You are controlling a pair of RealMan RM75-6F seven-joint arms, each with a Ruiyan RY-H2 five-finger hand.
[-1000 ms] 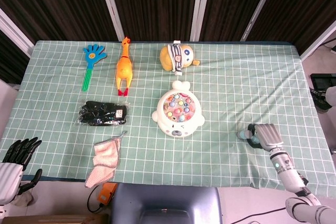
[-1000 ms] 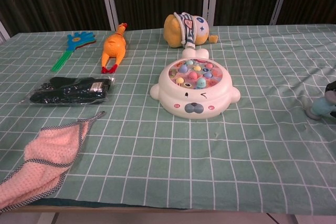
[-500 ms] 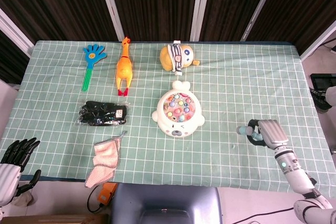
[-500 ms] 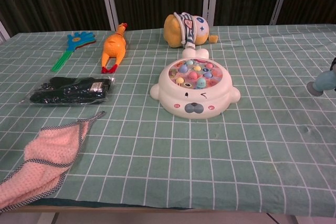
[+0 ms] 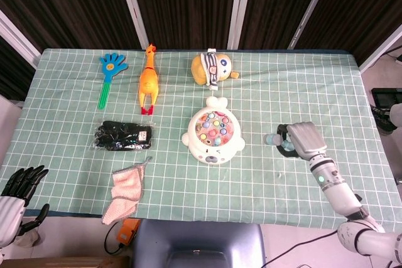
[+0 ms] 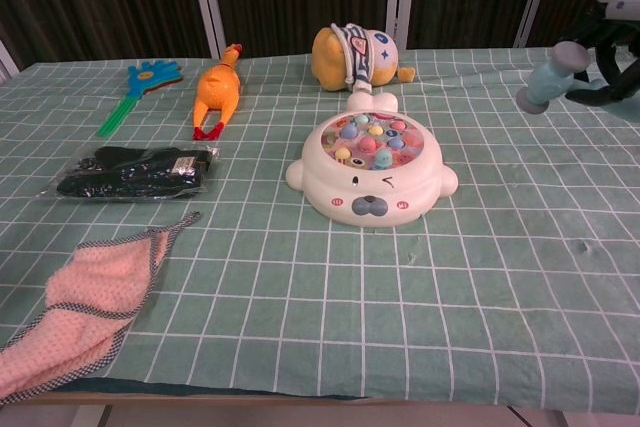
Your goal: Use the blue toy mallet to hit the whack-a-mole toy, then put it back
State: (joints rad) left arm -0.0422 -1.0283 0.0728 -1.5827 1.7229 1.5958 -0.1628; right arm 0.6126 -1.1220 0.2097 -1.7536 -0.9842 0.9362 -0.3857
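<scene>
The white whack-a-mole toy [image 5: 213, 134] [image 6: 371, 169] with coloured pegs sits mid-table. To its right, my right hand [image 5: 301, 139] [image 6: 615, 42] grips the blue toy mallet [image 5: 277, 141] [image 6: 550, 75] and holds it raised above the cloth, head pointing left toward the toy, a short way from it. The mallet's handle is partly hidden inside the hand. My left hand [image 5: 20, 186] hovers near the table's front-left corner, fingers spread, holding nothing.
At the back lie a blue hand clapper [image 5: 110, 75], a rubber chicken [image 5: 148, 80] and a yellow plush [image 5: 213, 68]. A black packet [image 5: 123, 135] and a pink cloth [image 5: 127, 189] lie front left. A green checked cloth [image 5: 282, 92] covers the table.
My right hand has lifted the mallet off the cloth and carried it up and left toward the whack-a-mole toy. The left hand has barely moved.
</scene>
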